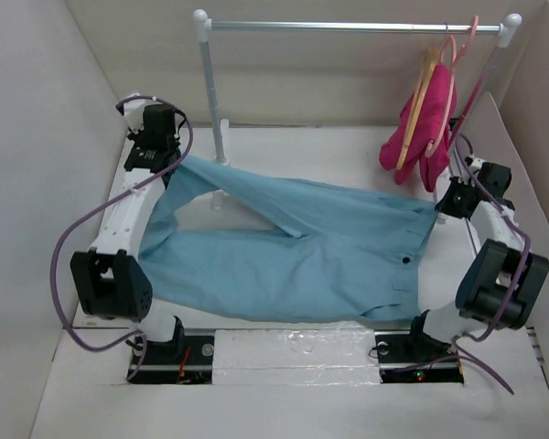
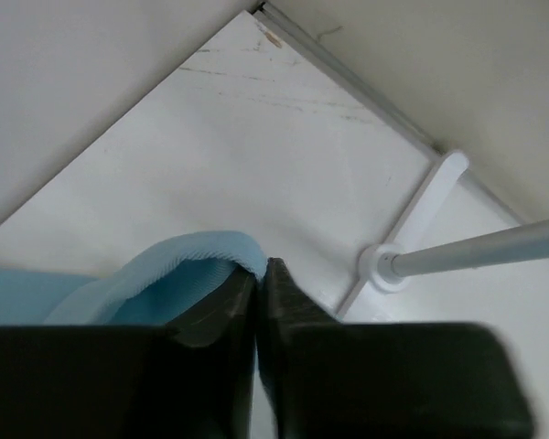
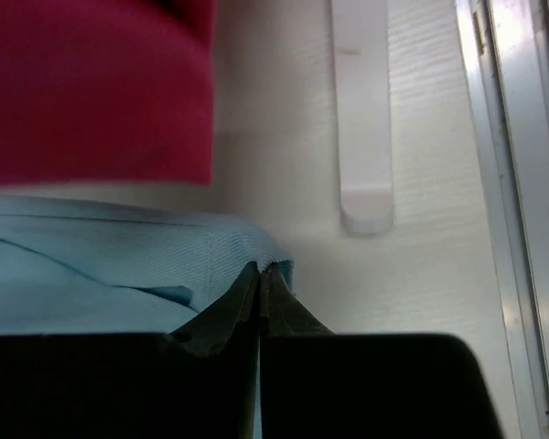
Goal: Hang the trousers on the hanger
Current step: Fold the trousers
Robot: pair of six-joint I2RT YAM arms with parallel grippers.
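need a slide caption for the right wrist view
Right gripper shut on an edge of the blue trousers, magenta garment beyond.

The end effector [image 3: 260, 270] has its two dark tips pressed together on the corner of the blue trousers [image 3: 101, 265]. The cloth spreads to its left. Ahead and left is a pink garment [image 3: 91, 91]. Ahead, a bit right, a white bar [image 3: 361, 110] lies on the white surface [image 3: 412, 293]. A metal strip [image 3: 522, 183] runs far right.

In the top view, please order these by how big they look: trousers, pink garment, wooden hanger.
1. trousers, clearly the largest.
2. pink garment.
3. wooden hanger, the thinnest. It looks about as long as the garment and lies partly against it, so ranks 2 and 3 are unsure.
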